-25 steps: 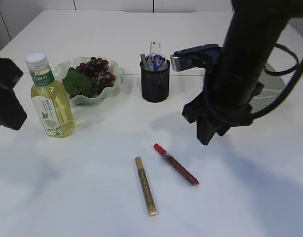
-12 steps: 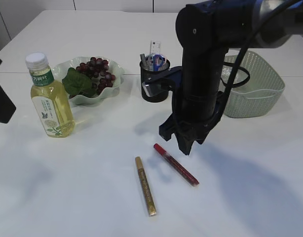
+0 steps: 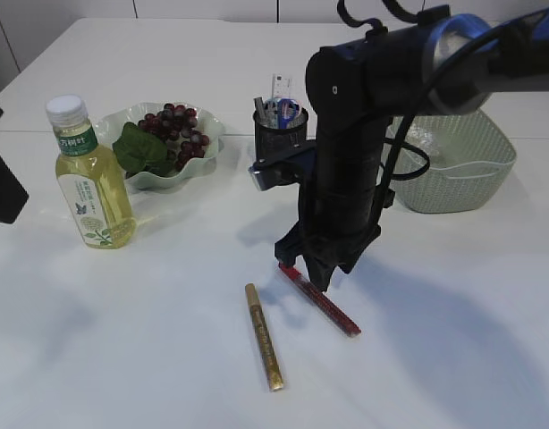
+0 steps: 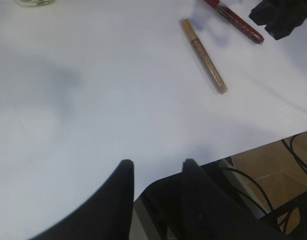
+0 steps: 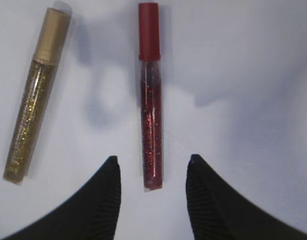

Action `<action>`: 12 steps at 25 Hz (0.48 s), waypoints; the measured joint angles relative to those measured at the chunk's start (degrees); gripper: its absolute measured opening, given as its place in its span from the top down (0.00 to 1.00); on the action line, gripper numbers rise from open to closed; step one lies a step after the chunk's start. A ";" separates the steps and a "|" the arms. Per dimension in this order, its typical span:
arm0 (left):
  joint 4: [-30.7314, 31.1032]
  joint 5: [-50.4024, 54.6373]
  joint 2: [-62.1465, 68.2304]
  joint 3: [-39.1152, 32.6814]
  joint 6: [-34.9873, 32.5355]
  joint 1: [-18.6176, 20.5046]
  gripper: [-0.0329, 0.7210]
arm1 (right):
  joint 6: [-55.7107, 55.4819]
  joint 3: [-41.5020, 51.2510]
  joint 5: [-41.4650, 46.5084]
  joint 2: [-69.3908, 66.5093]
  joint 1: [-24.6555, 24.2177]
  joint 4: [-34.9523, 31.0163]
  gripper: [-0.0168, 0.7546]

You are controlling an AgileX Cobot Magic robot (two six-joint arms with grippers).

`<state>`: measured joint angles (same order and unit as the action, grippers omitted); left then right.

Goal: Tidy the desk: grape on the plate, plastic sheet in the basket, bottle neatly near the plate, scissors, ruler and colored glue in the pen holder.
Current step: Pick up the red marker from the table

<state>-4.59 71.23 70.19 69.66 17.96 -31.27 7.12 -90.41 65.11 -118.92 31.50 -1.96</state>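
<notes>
Two colored glue pens lie on the white table: a red one point(image 3: 324, 304) point(image 5: 151, 115) and a gold one point(image 3: 264, 336) point(image 5: 36, 90). My right gripper point(image 3: 317, 273) point(image 5: 152, 162) hangs open just above the red pen, whose tail end lies between the fingertips, untouched. The left gripper point(image 4: 156, 167) is open and empty over the table's front edge, at the exterior view's far left point(image 3: 2, 179). The grape bunch point(image 3: 176, 125) lies on the green plate point(image 3: 114, 116). The bottle point(image 3: 88, 179) stands upright in front of the plate. Scissors point(image 3: 285, 109) and ruler point(image 3: 281, 87) stick out of the black pen holder point(image 3: 281, 152).
A pale green basket point(image 3: 471, 179) stands at the back right, partly behind the right arm, with what looks like a clear plastic sheet point(image 3: 426, 143) inside. The left wrist view shows both glue pens point(image 4: 204, 56) far ahead and cables below the table edge.
My right arm has swung left from in front of the basket and come down over the red glue pen. The left arm shifted slightly left early on, then held still.
</notes>
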 joint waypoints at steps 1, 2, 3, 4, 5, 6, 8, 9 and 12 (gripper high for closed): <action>0.00 0.00 0.00 0.00 0.00 0.00 0.64 | 0.00 -0.03 0.00 -0.74 0.00 0.00 0.52; 0.10 0.00 0.00 0.00 0.00 0.00 0.64 | 0.00 -0.09 0.00 -1.31 0.00 0.00 0.52; 0.24 0.00 0.00 0.00 0.00 0.00 0.64 | 0.00 -0.09 -0.14 -1.92 0.00 0.00 0.52; 0.41 0.00 0.00 0.00 0.00 0.00 0.64 | 0.00 -0.09 -0.14 -2.50 0.00 0.00 0.52; 0.65 0.00 0.00 0.00 0.00 0.00 0.64 | 0.00 -0.09 -0.14 -2.92 0.00 0.00 0.52; 0.93 0.00 0.00 0.00 0.00 0.00 0.64 | 0.00 -0.09 -0.23 -3.19 0.00 0.00 0.52; 1.60 0.00 0.00 0.00 0.00 0.00 0.64 | 0.00 -0.17 -0.51 -3.58 0.00 0.00 0.52; 1.72 0.00 0.00 0.00 0.00 0.00 0.64 | 0.00 -0.35 -0.65 -3.75 0.00 0.11 0.52; 2.21 0.00 -0.04 0.00 0.00 0.00 0.64 | 0.00 -0.32 -0.67 -4.86 0.00 0.19 0.52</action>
<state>-2.38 71.23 70.15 69.66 17.96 -31.27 7.12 -90.73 64.43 -123.78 31.50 -1.77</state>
